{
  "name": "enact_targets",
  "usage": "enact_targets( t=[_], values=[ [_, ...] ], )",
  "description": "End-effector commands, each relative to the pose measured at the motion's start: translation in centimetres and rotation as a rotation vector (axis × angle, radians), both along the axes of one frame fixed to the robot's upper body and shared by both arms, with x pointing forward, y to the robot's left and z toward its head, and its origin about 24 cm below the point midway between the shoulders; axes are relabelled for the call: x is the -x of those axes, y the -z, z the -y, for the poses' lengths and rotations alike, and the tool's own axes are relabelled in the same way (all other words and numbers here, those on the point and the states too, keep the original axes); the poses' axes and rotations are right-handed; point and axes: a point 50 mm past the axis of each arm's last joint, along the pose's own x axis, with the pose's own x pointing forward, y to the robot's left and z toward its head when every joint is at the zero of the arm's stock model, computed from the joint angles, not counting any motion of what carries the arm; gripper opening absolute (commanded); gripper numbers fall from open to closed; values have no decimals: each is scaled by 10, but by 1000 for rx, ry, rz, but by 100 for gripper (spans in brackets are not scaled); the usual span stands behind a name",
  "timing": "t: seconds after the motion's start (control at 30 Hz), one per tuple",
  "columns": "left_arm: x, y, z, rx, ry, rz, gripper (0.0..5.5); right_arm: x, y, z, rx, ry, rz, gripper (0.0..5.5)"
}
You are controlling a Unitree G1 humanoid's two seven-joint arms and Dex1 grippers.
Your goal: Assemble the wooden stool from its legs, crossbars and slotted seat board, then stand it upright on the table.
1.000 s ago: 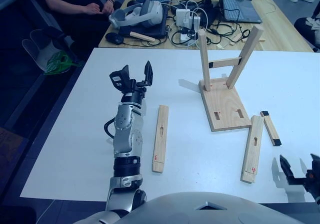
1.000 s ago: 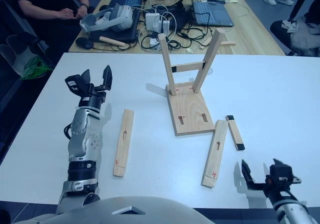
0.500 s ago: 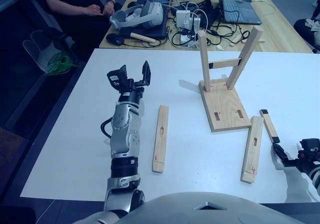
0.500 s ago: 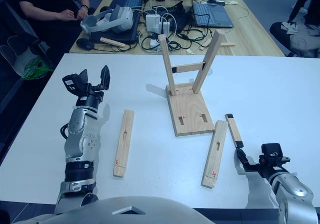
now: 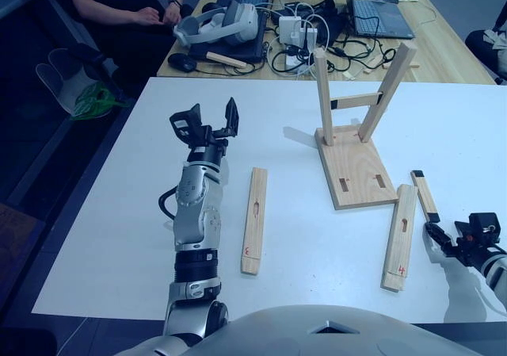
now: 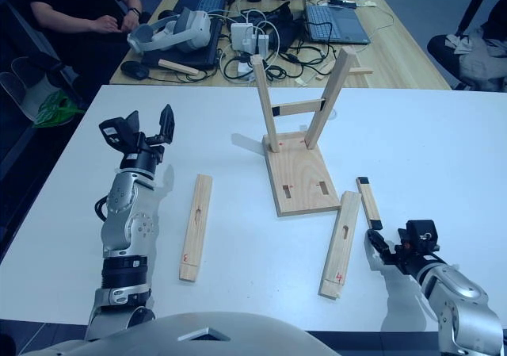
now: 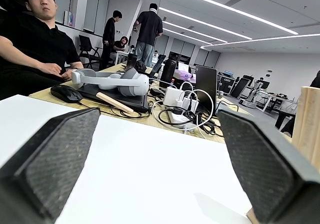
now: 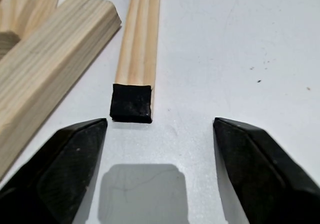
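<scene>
The slotted seat board (image 5: 358, 170) lies flat on the white table, with two legs (image 5: 323, 94) standing up from its far end and a crossbar (image 5: 356, 100) between them. One loose leg (image 5: 253, 220) lies left of the board and another (image 5: 400, 237) to its right. Beside that one lies a short black-tipped crossbar (image 5: 425, 197). My right gripper (image 5: 453, 234) is open, low over the table just short of the crossbar's near black end (image 8: 131, 103), with its fingers (image 8: 70, 169) either side. My left gripper (image 5: 211, 118) is open and holds nothing, raised left of the board.
A wooden desk (image 5: 444, 51) behind the table carries laptops, a headset (image 5: 218, 24) and tangled cables. The table's near edge runs well behind my right gripper. Bare table (image 5: 317, 269) lies between the two loose legs.
My right gripper has moved away from the table's near edge up to the near end of the black-tipped crossbar. The left arm shifted slightly left and stays open.
</scene>
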Motion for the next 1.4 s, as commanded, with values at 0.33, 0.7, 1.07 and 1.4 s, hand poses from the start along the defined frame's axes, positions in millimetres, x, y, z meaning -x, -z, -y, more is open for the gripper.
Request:
enact_targets(
  t=[0.33,0.7,1.07,1.4],
  values=[
    [-6,-6,2,-16,14,8,434,16,63,16,-83,90,-452,300],
    [-11,-5,0,82,-25,-22,434,11,98,41,-24,54,-510,129],
    [-30,-28,-3,189,-52,-53,434,-74,31,40,-13,182,206,129],
    [-30,-109,33,452,575,-6,434,-145,-217,-107,-54,-552,990,128]
  ],
)
